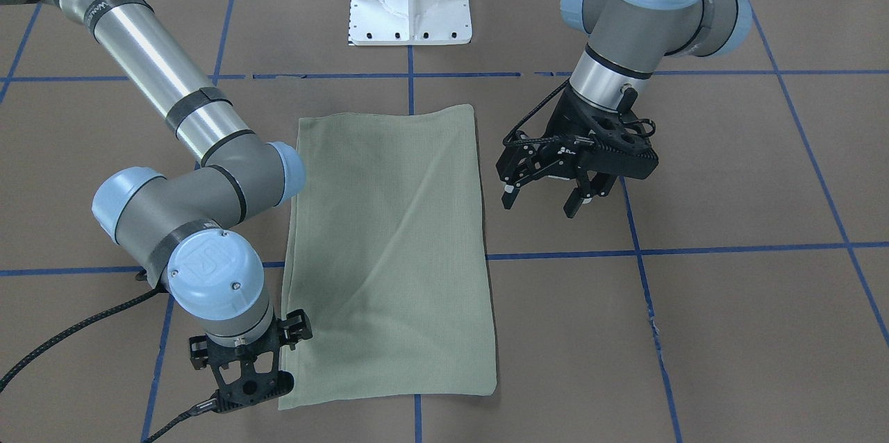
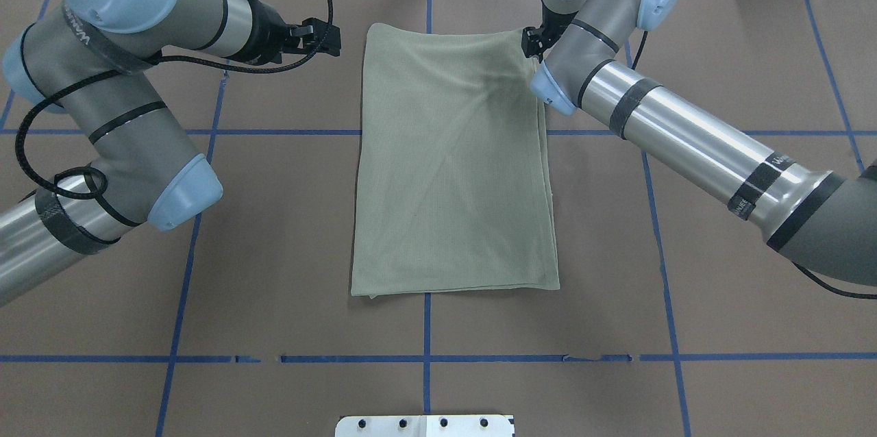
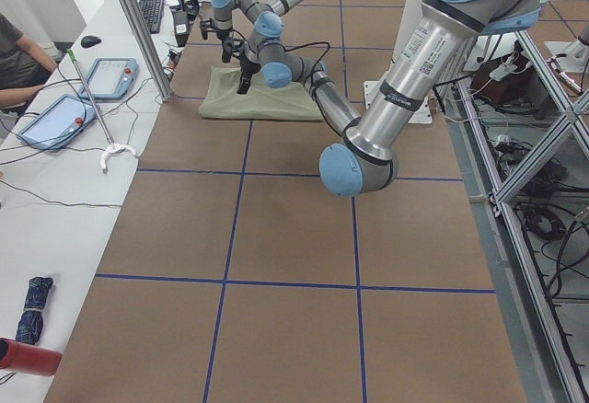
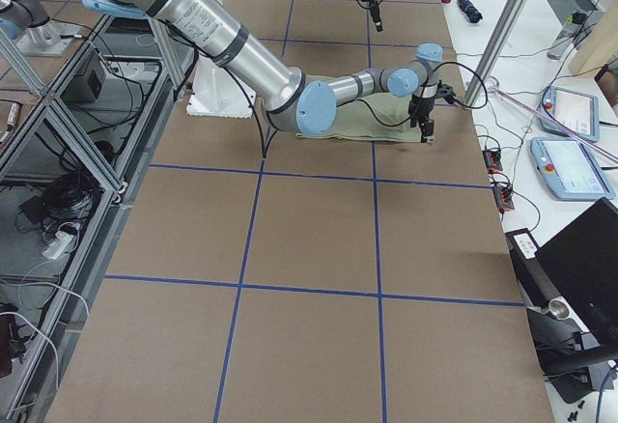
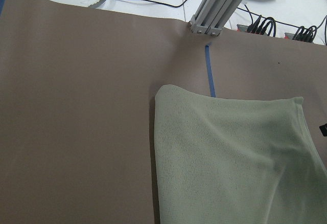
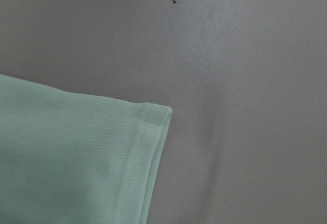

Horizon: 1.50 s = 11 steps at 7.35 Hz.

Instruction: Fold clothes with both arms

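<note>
Shirt [image 1: 396, 241], sage-green, lies flat on the counter [image 1: 729, 172] as a narrow rectangle with no sleeve showing, its long axis running straight out from the white pedestal [image 1: 410, 5]; the right pincer [image 1: 251, 377] sits over the corner farthest from the pedestal on the robot's right, and its wrist view shows that hemmed corner [image 6: 153, 116] lying flat with no finger in sight, but it is wide apart; the left pincer [image 1: 542, 203] hangs off the opposite long edge, apart from the cloth, spread wide and holding nothing; I judge the lengthwise folds done and 1 crosswise fold due; that calls for both pincers low at the 2 corners far from the pedestal, pinching every layer, then carrying them evenly toward the pedestal end.
</note>
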{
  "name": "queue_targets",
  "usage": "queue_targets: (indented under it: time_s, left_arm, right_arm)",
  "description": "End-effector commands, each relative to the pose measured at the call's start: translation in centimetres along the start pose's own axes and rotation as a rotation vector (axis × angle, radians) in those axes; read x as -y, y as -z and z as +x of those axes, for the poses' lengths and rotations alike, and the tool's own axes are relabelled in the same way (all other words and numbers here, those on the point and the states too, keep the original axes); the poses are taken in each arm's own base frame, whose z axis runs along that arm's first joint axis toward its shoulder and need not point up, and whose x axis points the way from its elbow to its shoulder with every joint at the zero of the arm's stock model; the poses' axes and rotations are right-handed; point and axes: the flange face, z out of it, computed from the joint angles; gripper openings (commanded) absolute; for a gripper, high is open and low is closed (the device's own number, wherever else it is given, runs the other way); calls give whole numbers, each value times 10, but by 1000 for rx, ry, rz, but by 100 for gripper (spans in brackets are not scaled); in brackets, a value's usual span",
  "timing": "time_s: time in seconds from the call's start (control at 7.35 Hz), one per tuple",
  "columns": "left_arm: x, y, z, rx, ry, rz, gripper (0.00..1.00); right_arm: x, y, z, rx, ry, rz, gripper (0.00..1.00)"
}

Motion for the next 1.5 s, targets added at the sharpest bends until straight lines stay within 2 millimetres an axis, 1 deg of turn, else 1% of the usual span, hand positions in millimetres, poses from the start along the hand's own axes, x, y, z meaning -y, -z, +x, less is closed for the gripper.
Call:
queue_targets:
  time_s: [0.0, 0.14, 0.27, 0.41, 0.54, 0.68, 0.82, 0.95, 1.09, 1.36]
  left_arm:
    - [-51, -11, 18, -45, 96, -76, 100]
    - [-81, -14, 31, -73, 213, -121, 100]
    - [-116, -6, 30, -81, 332, -178, 100]
    - [-156, 6, 22, -73, 404, -232, 100]
    - [-193, 7, 17, -47, 476, -283, 100]
    - [-237, -6, 21, 1, 545, -325, 100]
    - [-284, -20, 32, 36, 571, -335, 99]
    - [-302, -38, 32, 80, 581, -336, 99]
    - [-305, -56, 29, 113, 583, -322, 99]
    - [-303, -63, 30, 150, 578, -293, 97]
  right_arm:
    - [-42, 50, -7, 70, -26, -33, 100]
    - [-73, 67, 1, 89, -67, -51, 100]
    - [-121, 73, 12, 121, -115, -49, 100]
    - [-166, 87, 27, 151, -166, -34, 100]
    - [-196, 99, 32, 184, -197, -37, 100]
    - [-223, 102, 29, 201, -251, -46, 100]
    - [-238, 109, 28, 215, -252, -41, 100]
    - [-241, 110, 27, 218, -247, -42, 100]
    - [-247, 101, 17, 213, -234, -56, 100]
    - [-249, 96, 14, 209, -231, -64, 100]
